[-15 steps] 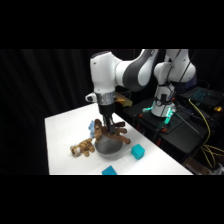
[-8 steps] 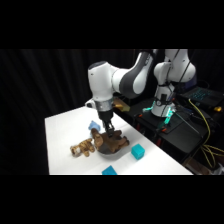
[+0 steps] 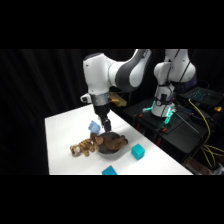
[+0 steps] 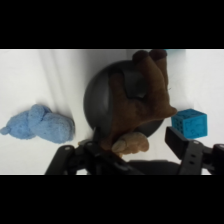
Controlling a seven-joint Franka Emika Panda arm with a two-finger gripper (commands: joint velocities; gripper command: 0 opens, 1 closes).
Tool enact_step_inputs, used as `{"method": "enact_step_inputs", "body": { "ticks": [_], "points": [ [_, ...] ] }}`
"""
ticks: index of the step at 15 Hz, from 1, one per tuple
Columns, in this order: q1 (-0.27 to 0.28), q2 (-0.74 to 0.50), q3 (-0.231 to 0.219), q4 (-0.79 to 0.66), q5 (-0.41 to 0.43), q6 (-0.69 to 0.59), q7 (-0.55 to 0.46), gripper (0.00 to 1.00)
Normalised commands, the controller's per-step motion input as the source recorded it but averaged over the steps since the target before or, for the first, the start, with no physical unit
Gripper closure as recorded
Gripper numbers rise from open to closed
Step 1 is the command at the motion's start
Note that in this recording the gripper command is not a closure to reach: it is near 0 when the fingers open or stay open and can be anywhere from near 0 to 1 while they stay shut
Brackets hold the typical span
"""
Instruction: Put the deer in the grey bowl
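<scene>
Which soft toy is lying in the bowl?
The dark brown deer, draped across the grey bowl. The blue toy and tan toy lie on the table.

A blue plush toy [image 4: 42,125], tan plush toy [image 3: 82,147] and two teal cubes [image 3: 138,151] lie on the white table [image 3: 62,130].
</scene>
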Motion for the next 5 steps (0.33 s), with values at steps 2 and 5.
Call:
{"method": "enact_step_inputs", "body": {
  "ticks": [2, 5],
  "points": [
    [-0.041, -0.56, -0.030, 0.06, -0.097, -0.59, -0.07, 0.00],
    [-0.062, -0.48, -0.026, 0.16, -0.129, -0.60, -0.10, 0.00]
  ]
}}
